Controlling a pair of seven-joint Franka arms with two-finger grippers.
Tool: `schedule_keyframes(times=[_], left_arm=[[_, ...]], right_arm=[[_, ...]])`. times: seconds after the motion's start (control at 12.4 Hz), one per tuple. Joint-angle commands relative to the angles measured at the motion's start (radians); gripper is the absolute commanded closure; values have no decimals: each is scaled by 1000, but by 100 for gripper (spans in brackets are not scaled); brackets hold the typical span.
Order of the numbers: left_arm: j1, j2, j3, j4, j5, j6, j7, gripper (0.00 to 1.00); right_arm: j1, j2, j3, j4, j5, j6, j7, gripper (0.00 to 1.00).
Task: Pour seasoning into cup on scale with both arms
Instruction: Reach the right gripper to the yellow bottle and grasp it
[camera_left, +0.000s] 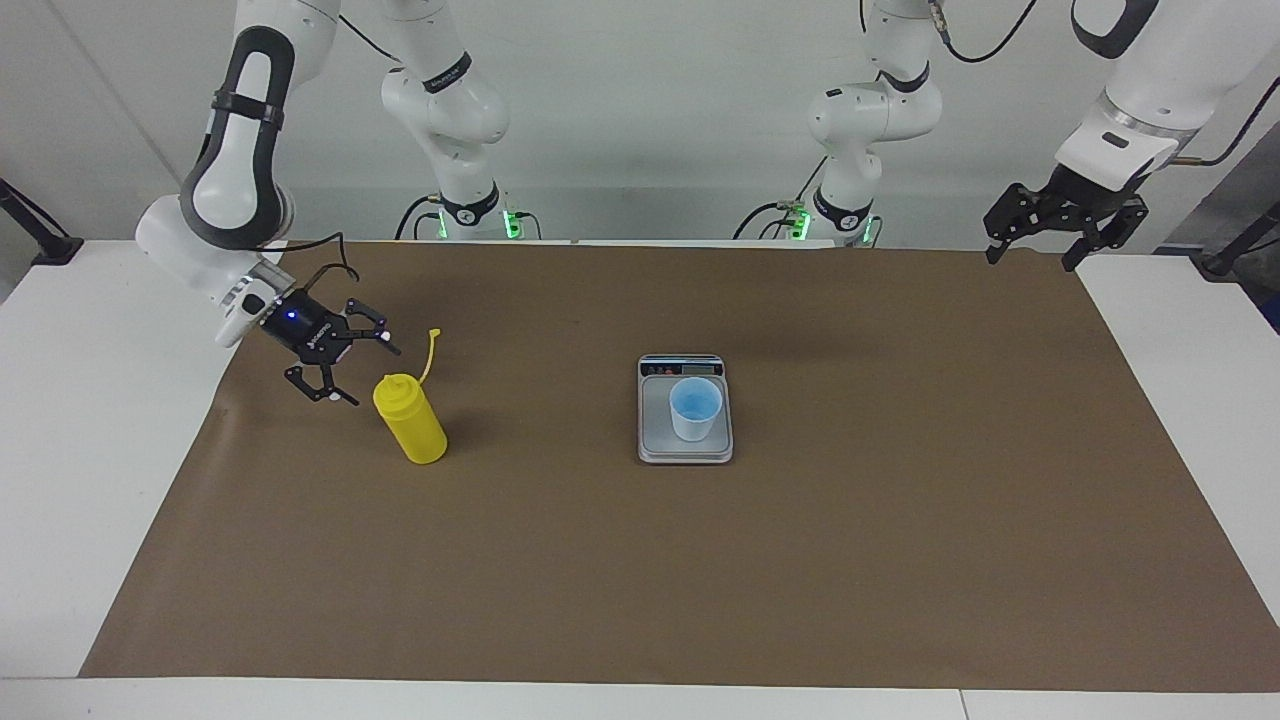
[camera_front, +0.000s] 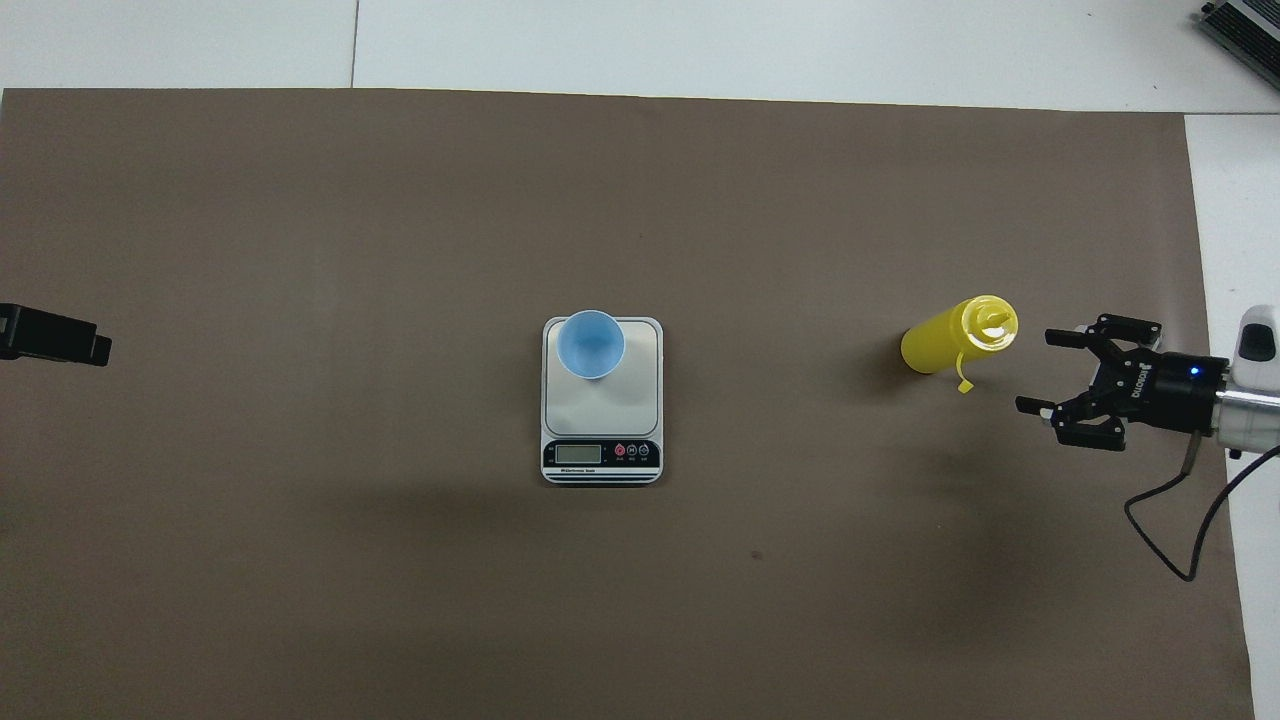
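The yellow seasoning bottle (camera_left: 412, 425) (camera_front: 945, 338) stands upright on the brown mat toward the right arm's end, its cap strap (camera_left: 432, 350) sticking up. My right gripper (camera_left: 368, 374) (camera_front: 1035, 370) is open, low, right beside the bottle's top and not touching it. The light blue cup (camera_left: 695, 408) (camera_front: 590, 343) stands upright on the silver scale (camera_left: 660, 430) (camera_front: 620, 400) at the table's middle, on the plate's part farthest from the robots. My left gripper (camera_left: 1030, 260) (camera_front: 55, 335) is open and empty, raised over the mat's edge at the left arm's end, where that arm waits.
A brown paper mat (camera_left: 800, 560) (camera_front: 300, 550) covers most of the white table (camera_left: 90, 400). The scale's dark display strip (camera_front: 600, 455) faces the robots. Black cable (camera_front: 1170, 520) hangs from the right wrist.
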Motion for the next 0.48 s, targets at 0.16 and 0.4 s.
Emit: schedule_keyframes(times=[0.16,0.4], left_arm=[[-7,-25,6,-32,-9,20,-54,0],[-7,-27,6,-38,-7,7,-53,0]], right_arm=[[18,31,5,-16,96,12,-65,0],[16,64,5,-14,124,14,-93,0]])
